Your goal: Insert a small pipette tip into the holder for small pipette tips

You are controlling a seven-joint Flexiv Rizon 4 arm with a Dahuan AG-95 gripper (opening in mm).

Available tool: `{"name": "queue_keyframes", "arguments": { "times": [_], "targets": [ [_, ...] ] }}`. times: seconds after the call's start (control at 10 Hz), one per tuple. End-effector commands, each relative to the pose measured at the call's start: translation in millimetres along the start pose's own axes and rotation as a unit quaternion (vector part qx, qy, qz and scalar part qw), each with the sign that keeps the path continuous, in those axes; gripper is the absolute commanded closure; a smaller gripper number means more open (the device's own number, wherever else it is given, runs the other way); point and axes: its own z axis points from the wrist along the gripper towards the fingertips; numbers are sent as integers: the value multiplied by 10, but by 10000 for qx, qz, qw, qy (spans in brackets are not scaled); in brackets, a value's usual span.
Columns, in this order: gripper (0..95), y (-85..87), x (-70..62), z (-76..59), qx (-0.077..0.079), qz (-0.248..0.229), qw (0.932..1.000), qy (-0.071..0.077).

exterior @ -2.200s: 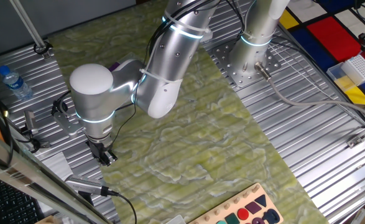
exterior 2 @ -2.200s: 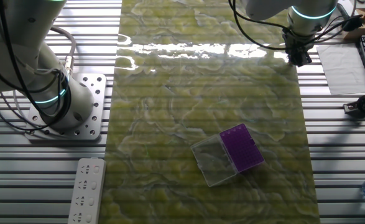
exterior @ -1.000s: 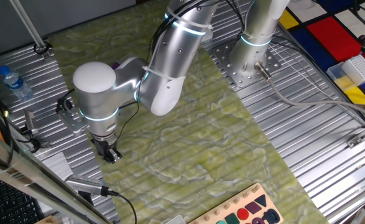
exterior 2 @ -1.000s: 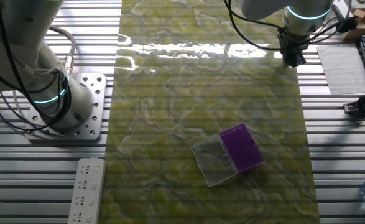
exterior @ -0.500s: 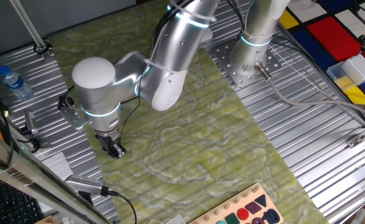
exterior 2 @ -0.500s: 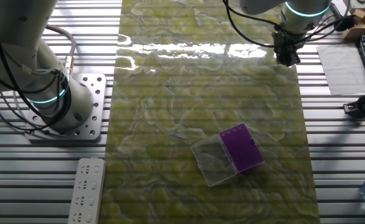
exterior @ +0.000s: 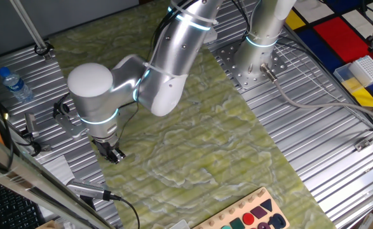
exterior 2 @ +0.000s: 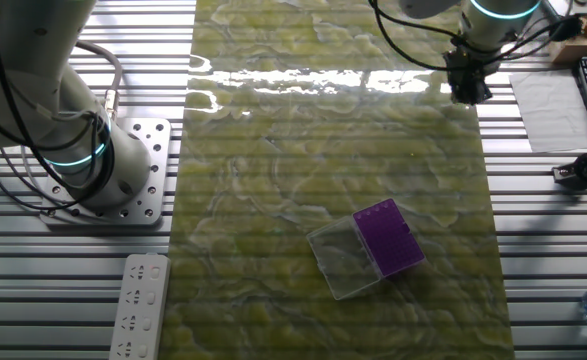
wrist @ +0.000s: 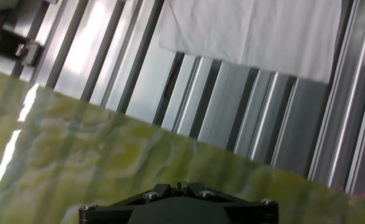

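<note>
My claw [exterior: 113, 154] hangs low over the edge of the green mat [exterior: 192, 137], right where it meets the ribbed metal desk [exterior: 313, 121]. From the other side I see the claw [exterior 2: 465, 90] at the mat's far right corner. Half a second ago it sat a little further in over the mat; now it has swung back out toward the edge and the arm's big joint [exterior: 92, 89] has shifted with it. The fingers are together; the hand view shows the dark claw base [wrist: 179, 202] at the bottom. I see no pipette tip in the claw.

The holder [exterior 2: 389, 238], a flat purple square, lies on the mat well apart from the claw, nearer the middle, with its clear cover [exterior 2: 343, 257] lying open and touching its left side. It has not moved.

Under the hand camera I see mat, grooved metal slats and a white sheet [wrist: 250, 31]. Around the desk: a water bottle [exterior: 13, 84], the arm's base [exterior: 256, 60], a white rack [exterior: 367, 69] on a pale blue tray, a power strip [exterior 2: 138, 305], and a second arm's base [exterior 2: 103, 165].
</note>
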Motion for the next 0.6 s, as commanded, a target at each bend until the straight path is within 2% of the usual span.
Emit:
{"name": "queue_keyframes", "arguments": {
  "times": [0.1,0.2,0.3,0.4,0.6],
  "targets": [
    [950,7,-11,3,-41,140,9998,137],
    [950,10,-11,5,-63,190,9996,207],
    [760,13,-12,8,-78,285,9991,310],
    [760,17,-13,11,-68,336,9987,376],
    [760,25,-13,30,-60,318,9988,366]
  ]
}}
